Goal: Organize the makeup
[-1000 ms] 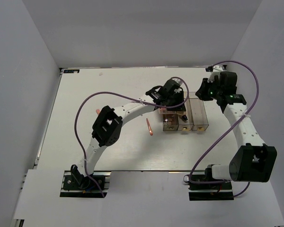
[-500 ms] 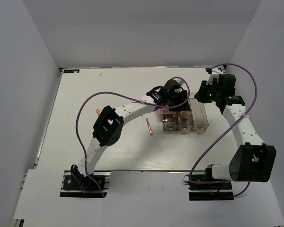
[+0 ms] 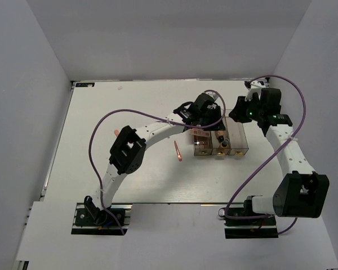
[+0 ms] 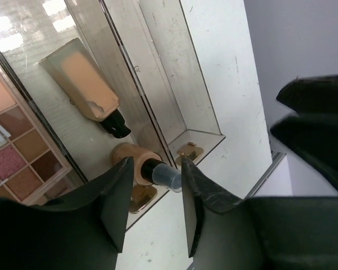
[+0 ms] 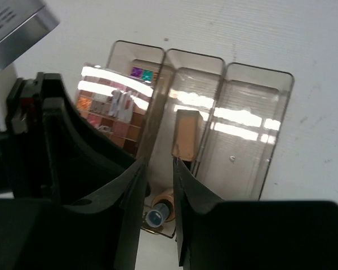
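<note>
- The eyeshadow palette (image 5: 111,112) lies in the outer compartment of the clear box (image 3: 239,142) on the left arm's side. Its pink, brown and multicolour pans face up.
- In the middle compartment a beige tube (image 4: 81,81) with a black cap lies flat along the length of the compartment.
- A beige bottle (image 4: 134,167) stands on end at the near end of the same compartment, just past the tube's cap. It has a dark neck and a clear tip, and whether it is quite upright cannot be told.
- The pink stick (image 3: 177,151) lies flat on the table (image 3: 129,107), outside the box, at about 9 o'clock from it and clear of its wall.
- The left gripper (image 4: 155,166) hangs over the near end of the middle compartment. Its fingers are apart, one on each side of the bottle's tip, and neither is seen pressing on it.
- The right gripper (image 5: 158,161) hovers above the box at roughly 1 o'clock from it in the top view. Its fingers stand a little apart with nothing between them — the middle compartment shows through the gap.
- In the top view the box sits between the two grippers, its three compartments side by side from 9 to 3 o'clock.
</note>
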Robot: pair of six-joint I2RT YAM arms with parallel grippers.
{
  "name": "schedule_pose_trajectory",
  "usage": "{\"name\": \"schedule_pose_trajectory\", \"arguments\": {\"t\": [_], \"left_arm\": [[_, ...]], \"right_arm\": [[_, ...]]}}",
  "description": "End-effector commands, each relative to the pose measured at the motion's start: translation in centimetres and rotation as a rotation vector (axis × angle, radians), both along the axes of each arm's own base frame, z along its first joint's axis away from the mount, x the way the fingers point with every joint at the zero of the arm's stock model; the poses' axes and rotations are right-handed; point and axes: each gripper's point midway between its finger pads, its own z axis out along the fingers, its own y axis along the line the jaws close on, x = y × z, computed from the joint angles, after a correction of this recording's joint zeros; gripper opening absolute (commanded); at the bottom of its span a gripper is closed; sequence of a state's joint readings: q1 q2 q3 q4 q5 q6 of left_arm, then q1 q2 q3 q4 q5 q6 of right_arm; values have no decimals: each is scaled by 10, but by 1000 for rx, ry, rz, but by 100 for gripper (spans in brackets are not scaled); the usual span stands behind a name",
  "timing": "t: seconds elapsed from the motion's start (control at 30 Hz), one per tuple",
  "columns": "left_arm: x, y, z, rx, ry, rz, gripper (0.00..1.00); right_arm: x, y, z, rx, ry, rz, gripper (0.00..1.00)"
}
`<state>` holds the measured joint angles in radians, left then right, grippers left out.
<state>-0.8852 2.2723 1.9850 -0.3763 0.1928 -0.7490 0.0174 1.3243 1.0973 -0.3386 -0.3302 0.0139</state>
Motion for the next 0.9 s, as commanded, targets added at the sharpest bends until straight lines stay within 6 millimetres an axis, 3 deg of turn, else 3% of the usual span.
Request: {"name": "schedule_pose_trajectory", "arguments": {"t": [0.0, 0.07, 0.1, 0.13, 0.2, 0.23, 0.3, 0.33, 0.37, 0.4, 0.43, 0.47, 0.5, 0.57, 0.6, 0.67, 0.7, 0.73, 0.77, 0.8, 0.83, 0.87], "left_arm": [[5, 14, 87, -103, -126, 38, 46], [12, 36, 108, -111, -167, 88, 43], [8, 45, 131, -135, -198, 100, 42], [13, 58, 125, -109, -200, 135, 41], [14, 77, 133, -93, -215, 171, 39], [14, 94, 152, -106, -241, 203, 38], [13, 125, 135, -33, -230, 278, 37], [10, 146, 148, -35, -244, 316, 37], [11, 170, 123, 34, -222, 371, 37], [5, 187, 114, 68, -198, 404, 37], [2, 203, 105, 98, -183, 432, 39], [-4, 233, 96, 135, -177, 496, 43], [-12, 251, 85, 174, -144, 532, 53], [-25, 286, 83, 205, -127, 617, 63], [-33, 304, 66, 248, -100, 650, 68], [-49, 336, 59, 274, -77, 730, 75], [-54, 342, 59, 274, -82, 743, 76], [-57, 352, 57, 279, -79, 768, 78], [-65, 359, 53, 297, -66, 783, 79], [-69, 368, 59, 269, -69, 819, 79], [-75, 374, 51, 286, -63, 830, 79], [-82, 380, 48, 299, -53, 837, 80]], "right_arm": [[-12, 26, 29, 43, -125, 209, 33], [-21, 37, 31, 66, -144, 305, 38], [-30, 49, 33, 94, -163, 401, 41], [-35, 54, 33, 107, -163, 444, 43], [-45, 65, 33, 148, -173, 555, 46], [-52, 69, 29, 170, -144, 593, 46], [-62, 83, 26, 198, -146, 719, 47], [-65, 87, 23, 195, -140, 755, 47], [-72, 92, 15, 198, -83, 790, 47], [-72, 94, 10, 149, -111, 847, 47], [-84, 113, 5, 125, -101, 924, 49], [-82, 114, -10, 77, -55, 924, 49], [-93, 136, -12, 48, -50, 998, 49], [-87, 145, -29, -47, -13, 1006, 46], [-96, 169, -28, -76, -15, 1066, 45], [-89, 188, -38, -146, 14, 1058, 42], [-94, 199, -48, -166, 43, 1067, 42], [-87, 208, -43, -169, 52, 1033, 42], [-77, 210, -60, -216, 108, 988, 42], [-77, 221, -66, -231, 140, 963, 42], [-65, 227, -61, -241, 153, 910, 42], [-59, 226, -85, -277, 252, 850, 42]]}}
